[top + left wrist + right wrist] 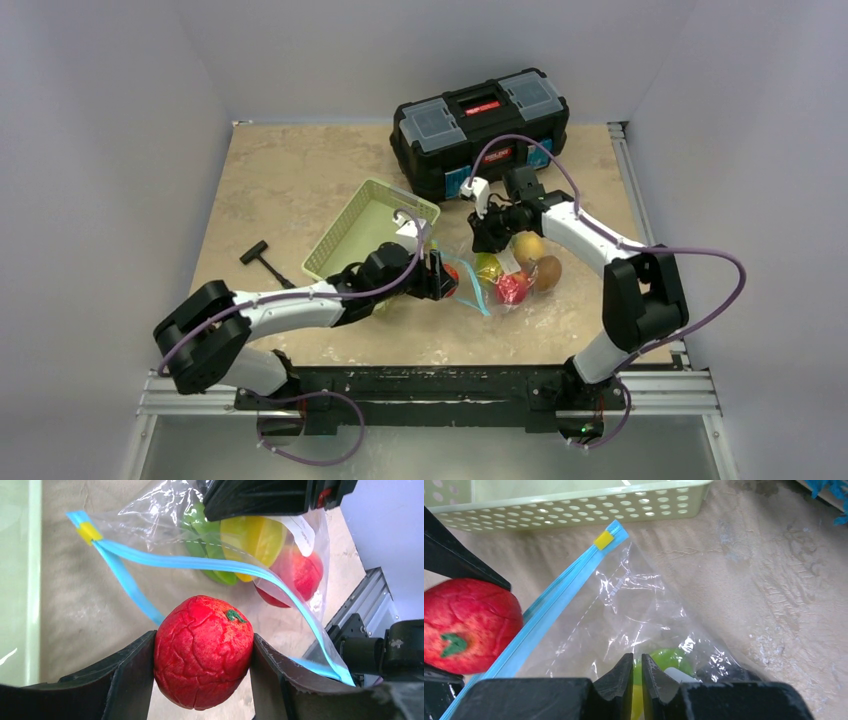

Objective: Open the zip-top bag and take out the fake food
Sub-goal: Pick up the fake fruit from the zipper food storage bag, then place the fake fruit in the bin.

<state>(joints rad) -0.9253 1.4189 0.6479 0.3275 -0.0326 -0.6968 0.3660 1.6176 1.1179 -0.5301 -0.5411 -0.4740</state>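
My left gripper point(202, 680) is shut on a red, cracked-skin piece of fake food point(202, 652) with a green stem mark, right at the mouth of the zip-top bag point(165, 510). The bag's teal zip strips point(200, 562) spread apart from a yellow slider point(89, 531). Green point(212, 550), yellow point(255, 537) and red point(297, 572) pieces lie inside the bag. My right gripper point(637, 667) hovers over the clear plastic of the bag point(634, 605) above the green piece point(669, 657). From above, the left gripper point(440, 277) and right gripper point(490, 240) flank the bag point(495, 285).
The pale green lattice basket point(370, 225) stands just left of the bag, behind my left arm. A black toolbox point(480, 125) sits at the back. A small black tool point(262, 262) lies at the left. A yellow-brown fruit point(527, 247) and a brown one point(547, 272) rest by the bag's right end.
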